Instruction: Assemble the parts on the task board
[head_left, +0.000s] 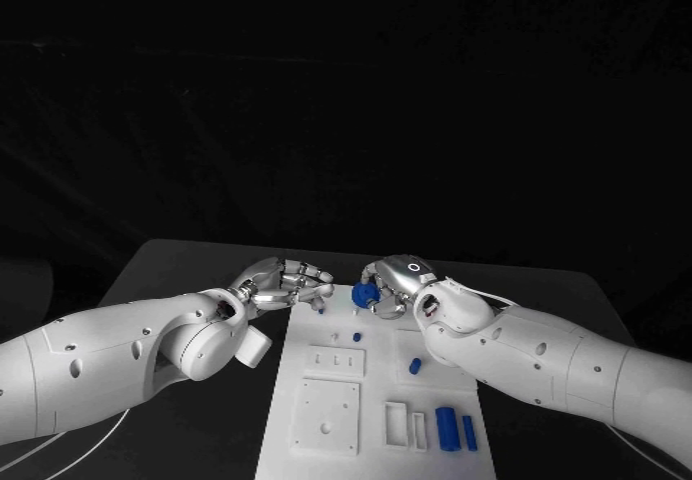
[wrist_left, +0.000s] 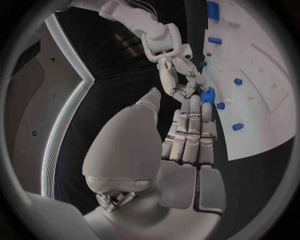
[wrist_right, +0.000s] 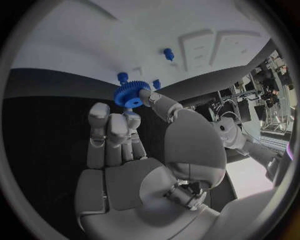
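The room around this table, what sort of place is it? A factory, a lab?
Probably a robotics lab or test stand. A black table holds a white task board with small blue parts, and the right hand holds a blue gear in its fingers.

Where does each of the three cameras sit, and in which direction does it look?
Head view: on the robot's head, looking down at the task board; both arms enter.
Left wrist view: behind the left hand, facing the board's edge and the right hand.
Right wrist view: behind the right hand, facing the board; its fingers pinch a blue gear.
Shared: all three show the gear and board.
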